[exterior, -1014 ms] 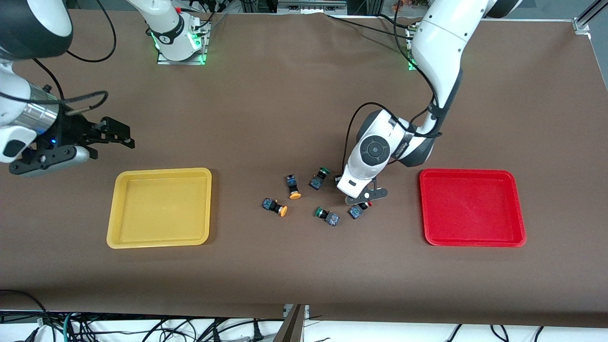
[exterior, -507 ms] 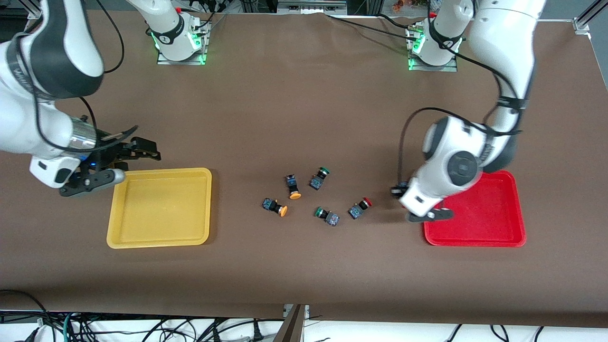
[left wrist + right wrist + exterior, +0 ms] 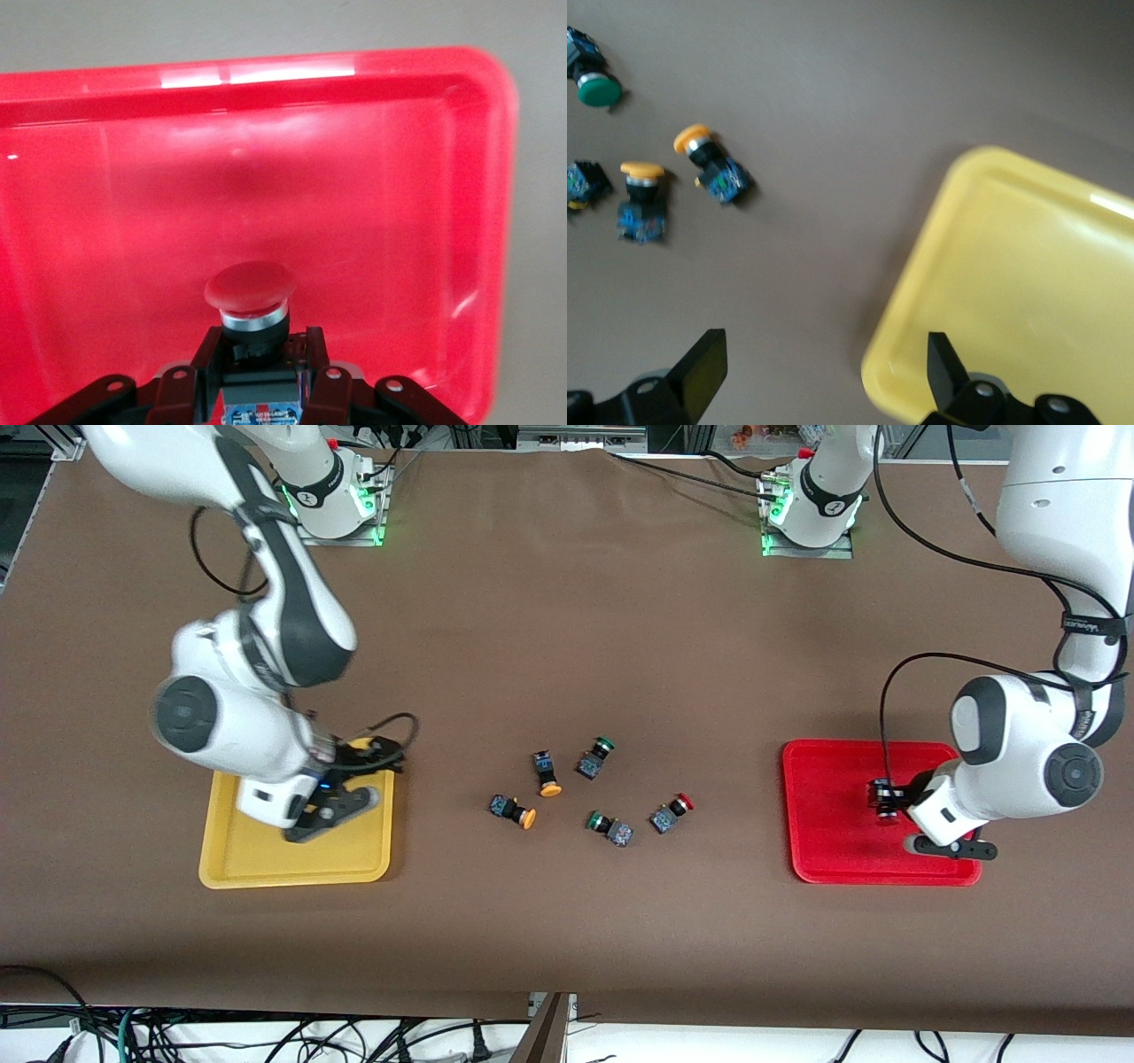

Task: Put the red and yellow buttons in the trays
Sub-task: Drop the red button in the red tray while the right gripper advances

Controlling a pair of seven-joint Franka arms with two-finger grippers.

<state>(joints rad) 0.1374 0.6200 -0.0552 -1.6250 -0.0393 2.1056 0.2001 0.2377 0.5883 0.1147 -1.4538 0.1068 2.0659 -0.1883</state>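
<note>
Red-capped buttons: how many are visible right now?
2. One red-capped button is clamped in the left end effector over the red tray. The other red-capped button lies on the table beside a green-capped button. None appears hidden.

Brown cloth-covered counter [image 3: 567, 620], lit evenly; cables [image 3: 266, 1036] tangled on pale floor below its near edge; metal framing w/ clutter along top.
</note>
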